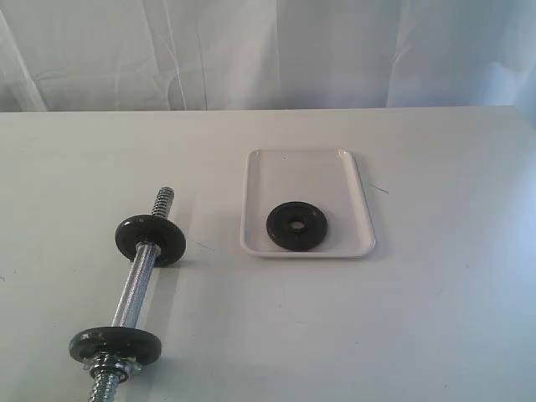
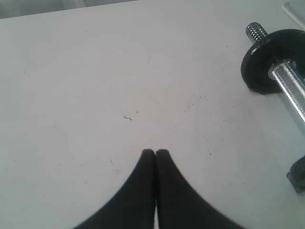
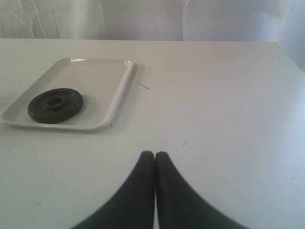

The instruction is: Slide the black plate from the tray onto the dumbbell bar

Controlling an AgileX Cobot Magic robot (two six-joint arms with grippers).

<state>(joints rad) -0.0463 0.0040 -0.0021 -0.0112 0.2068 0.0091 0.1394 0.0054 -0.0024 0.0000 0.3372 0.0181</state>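
The black plate [image 1: 296, 225] lies flat in the near part of the white tray [image 1: 306, 172] at mid-table; the right wrist view shows the black plate [image 3: 55, 105] in the tray [image 3: 102, 86] too. The dumbbell bar [image 1: 138, 280] lies at the near left, chrome and knurled, with a black disc [image 1: 150, 239] toward its far end and another [image 1: 115, 345] near a silver star nut [image 1: 116, 363]. The left wrist view shows the dumbbell bar [image 2: 290, 88] with one disc [image 2: 259, 62] and part of the other. My left gripper [image 2: 155, 151] and right gripper [image 3: 155, 153] are shut, empty, over bare table; neither shows in the exterior view.
A white table [image 1: 435, 318] carries everything, with a white curtain [image 1: 268, 50] behind its far edge. The threaded far end of the bar [image 1: 164, 199] points toward the back. Bare tabletop lies between bar and tray.
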